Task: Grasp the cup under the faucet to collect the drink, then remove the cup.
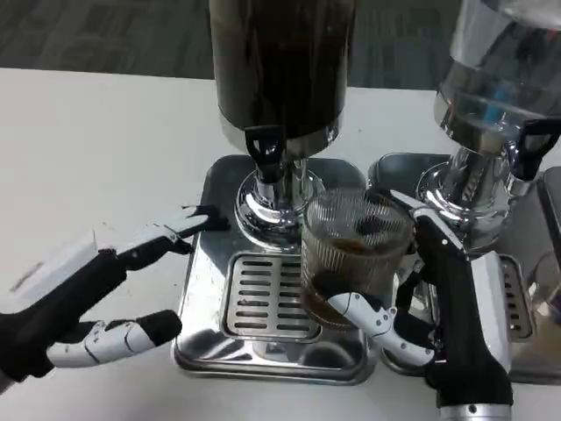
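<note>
Head view: R hand grips ribbed cup w/ dark drink — L hand spread, holding nothing.

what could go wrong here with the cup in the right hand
1. The cup held by the right hand sits right of the faucet, not under it, so a pour could land on the drip grate.
2. The cup already holds dark drink and looks a bit tilted; a jerky move could slosh it.
3. The left hand reaches toward the dispenser base and could bump it.
</note>
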`<state>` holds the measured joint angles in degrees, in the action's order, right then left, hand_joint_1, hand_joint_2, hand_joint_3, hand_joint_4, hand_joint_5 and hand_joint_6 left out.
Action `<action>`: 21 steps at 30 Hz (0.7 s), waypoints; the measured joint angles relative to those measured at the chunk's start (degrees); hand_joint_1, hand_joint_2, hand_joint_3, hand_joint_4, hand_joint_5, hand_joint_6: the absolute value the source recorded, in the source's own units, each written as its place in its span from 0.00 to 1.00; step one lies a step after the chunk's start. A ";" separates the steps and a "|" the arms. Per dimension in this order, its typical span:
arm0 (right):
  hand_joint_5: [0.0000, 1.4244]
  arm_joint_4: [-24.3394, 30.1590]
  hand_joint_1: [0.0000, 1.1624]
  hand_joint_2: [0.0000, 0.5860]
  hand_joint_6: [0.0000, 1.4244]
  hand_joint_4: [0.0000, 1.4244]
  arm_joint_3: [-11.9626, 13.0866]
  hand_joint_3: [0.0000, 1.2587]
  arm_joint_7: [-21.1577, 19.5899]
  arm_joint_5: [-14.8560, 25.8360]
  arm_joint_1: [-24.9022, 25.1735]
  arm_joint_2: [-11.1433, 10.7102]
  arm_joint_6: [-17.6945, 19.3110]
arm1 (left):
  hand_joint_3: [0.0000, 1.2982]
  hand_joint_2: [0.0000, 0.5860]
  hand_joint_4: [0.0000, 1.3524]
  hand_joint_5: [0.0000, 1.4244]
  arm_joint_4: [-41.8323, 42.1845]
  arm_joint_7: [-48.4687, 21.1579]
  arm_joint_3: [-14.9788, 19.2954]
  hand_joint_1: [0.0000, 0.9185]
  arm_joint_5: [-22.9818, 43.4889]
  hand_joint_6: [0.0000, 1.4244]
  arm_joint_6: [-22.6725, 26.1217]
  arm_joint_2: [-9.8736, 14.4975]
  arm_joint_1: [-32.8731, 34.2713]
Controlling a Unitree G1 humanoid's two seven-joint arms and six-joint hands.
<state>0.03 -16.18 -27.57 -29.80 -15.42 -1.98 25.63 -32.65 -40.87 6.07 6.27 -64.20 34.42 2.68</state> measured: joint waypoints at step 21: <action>0.66 9.23 0.72 0.28 0.87 0.45 -0.54 0.40 4.20 0.35 -10.66 -1.13 2.13 | 0.10 0.24 0.00 0.01 13.28 1.73 -0.23 0.00 4.61 0.16 0.63 3.90 -10.80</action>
<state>9.26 -16.72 -23.37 -29.45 -26.08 -3.11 27.76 -19.37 -39.14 5.84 10.88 -63.57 38.32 -8.12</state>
